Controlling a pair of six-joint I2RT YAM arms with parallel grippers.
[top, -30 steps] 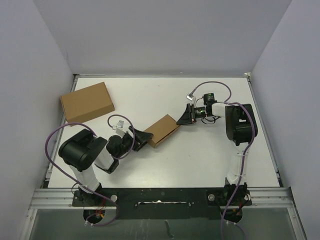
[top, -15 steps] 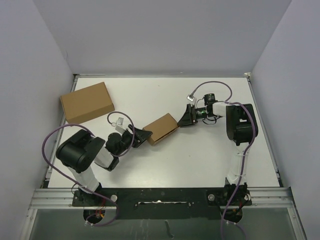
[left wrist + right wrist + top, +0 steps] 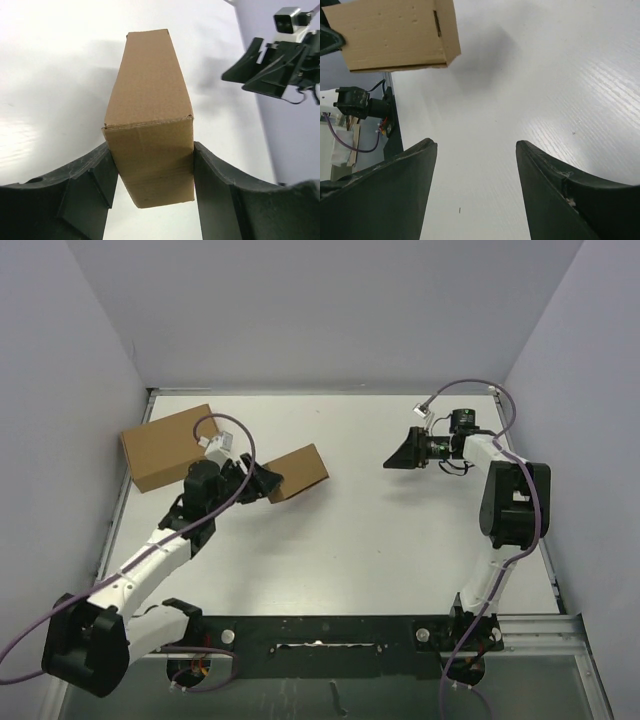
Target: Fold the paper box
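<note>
The paper box (image 3: 297,472) is a small closed brown cardboard box, held off the white table by one end. My left gripper (image 3: 270,482) is shut on it. In the left wrist view both fingers press the sides of the paper box (image 3: 150,110), with the left gripper (image 3: 152,165) round its near end. My right gripper (image 3: 393,459) hangs open and empty well to the right, apart from the box. The right wrist view has the paper box (image 3: 395,32) at top left, far beyond the open right gripper (image 3: 476,150).
A larger plain brown cardboard box (image 3: 173,445) lies at the table's far left, just behind my left arm. White walls close the table (image 3: 350,540) on three sides. The right arm's cable (image 3: 470,390) loops above its wrist.
The right gripper opened, let go of the paper box and drew back to the right. The left arm stretched out and carried the box up and a little to the left.
</note>
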